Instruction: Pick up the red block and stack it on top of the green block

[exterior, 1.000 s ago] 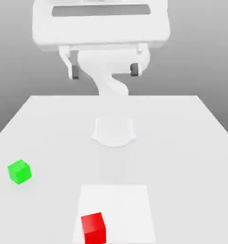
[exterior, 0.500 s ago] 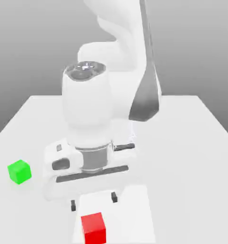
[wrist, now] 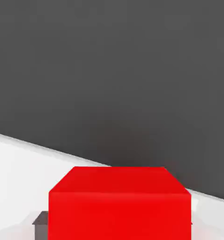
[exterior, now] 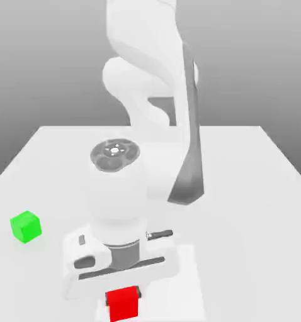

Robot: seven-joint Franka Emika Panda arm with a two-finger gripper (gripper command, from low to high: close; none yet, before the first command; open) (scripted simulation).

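The red block [exterior: 123, 304] rests on the table near its front edge, on a lighter square patch. My gripper [exterior: 123, 294] has come down over it, and its fingers [exterior: 138, 292] press against the block's two sides, shut on it. In the hand view the red block [wrist: 118, 206] sits between the fingers [wrist: 40, 219], close to the camera. The green block [exterior: 25, 226] stands apart on the table, towards the exterior view's left.
The white table [exterior: 254, 188] stretches back to the arm's base. The bent white arm [exterior: 153, 126] rises over the middle of the table, behind the hand. A lighter square patch [exterior: 187, 277] lies under the red block.
The hand dropped from above the table down onto the red block. Its fingers, wide apart half a second ago, have drawn in against the block's sides. Neither block has moved.
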